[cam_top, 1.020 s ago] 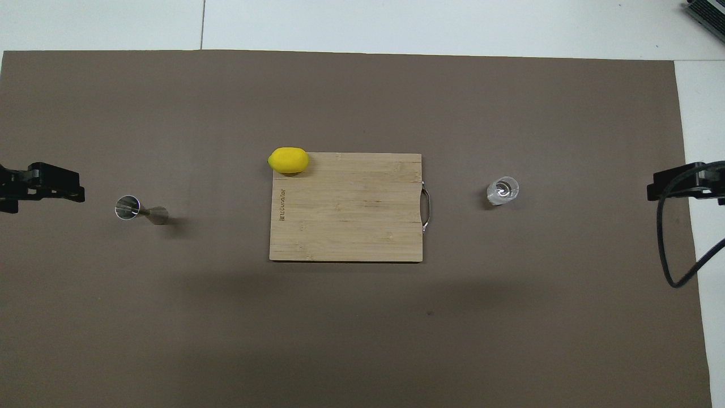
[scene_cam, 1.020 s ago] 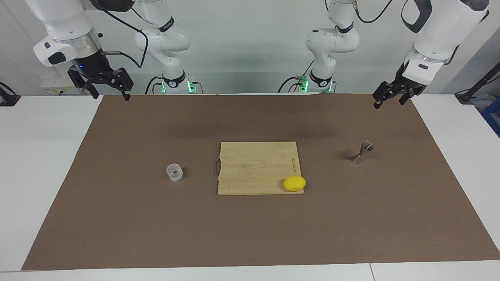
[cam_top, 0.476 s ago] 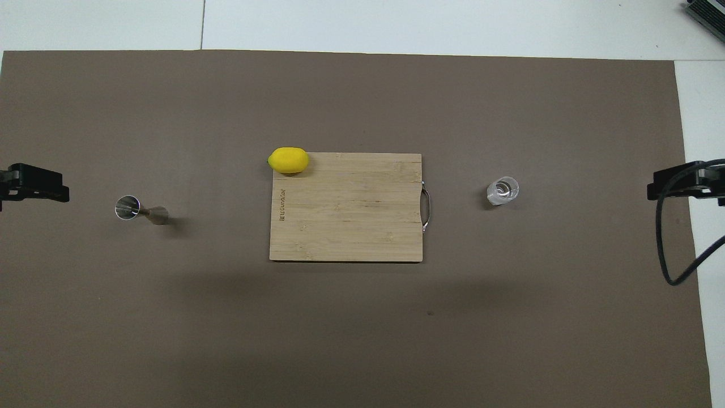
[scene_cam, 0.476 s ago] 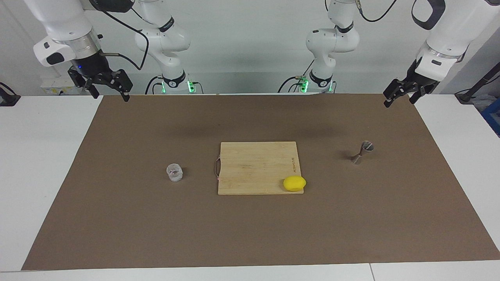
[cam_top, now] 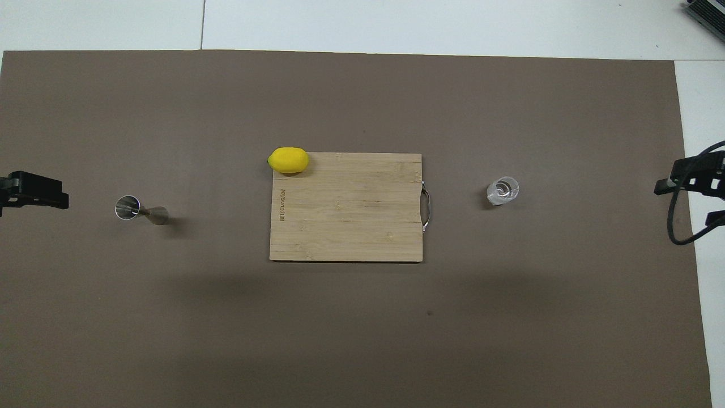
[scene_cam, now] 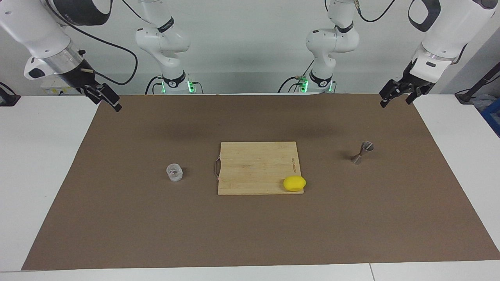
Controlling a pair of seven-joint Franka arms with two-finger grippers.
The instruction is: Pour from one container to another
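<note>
The small clear cup (scene_cam: pixel 174 172) stands on the brown mat toward the right arm's end, beside the cutting board's handle. The steel hourglass jigger (scene_cam: pixel 362 152) stands upright on the mat toward the left arm's end. My left gripper (scene_cam: pixel 395 100) hangs open and empty over the middle of the mat's left end, well above the jigger and apart from it. My right gripper (scene_cam: pixel 111 102) hangs open and empty over the middle of the mat's right end, away from the cup. In the overhead view the cup (cam_top: pixel 502 190) and the jigger (cam_top: pixel 139 208) each stand alone.
A wooden cutting board (scene_cam: pixel 254 168) lies at the mat's middle between the two containers. A yellow lemon (scene_cam: pixel 294 183) rests on its corner farthest from the robots, on the jigger's side. The brown mat (scene_cam: pixel 250 234) covers most of the white table.
The right gripper has turned at the wrist and dropped a little while drawing outward toward its end of the table. The left gripper has also drawn slightly outward. Cup, jigger, board and lemon have not moved.
</note>
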